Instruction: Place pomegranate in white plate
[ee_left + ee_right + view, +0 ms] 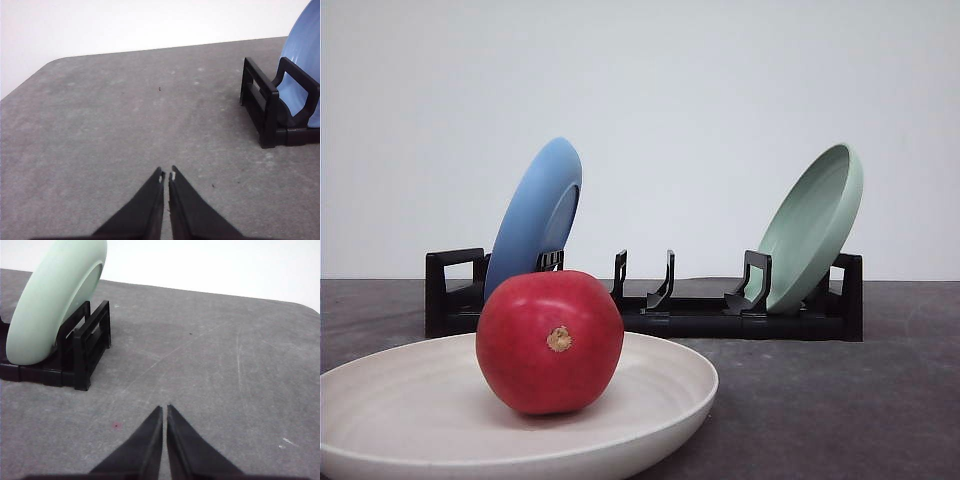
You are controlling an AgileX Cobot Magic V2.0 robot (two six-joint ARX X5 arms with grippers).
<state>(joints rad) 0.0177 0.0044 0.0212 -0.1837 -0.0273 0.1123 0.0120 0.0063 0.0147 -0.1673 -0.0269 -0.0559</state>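
On white plate (660, 415): pomegranate (549, 341) (nub forward).

My front camera sits low at table height, close behind the white plate (650, 425), facing the black rack (650, 310) (shared with both wrist cameras, each angled down over one rack end).

Pomegranate (550, 341) sits in the white plate (660, 425) at front left; open air above it and to both sides. Behind it: black rack (700, 318) across the surface (840, 400), with blue plate (535, 213) leaning at its left end and green plate (810, 227) at its right. Rack's middle slots are free. Bare surface right of the white plate and ahead of both grippers.
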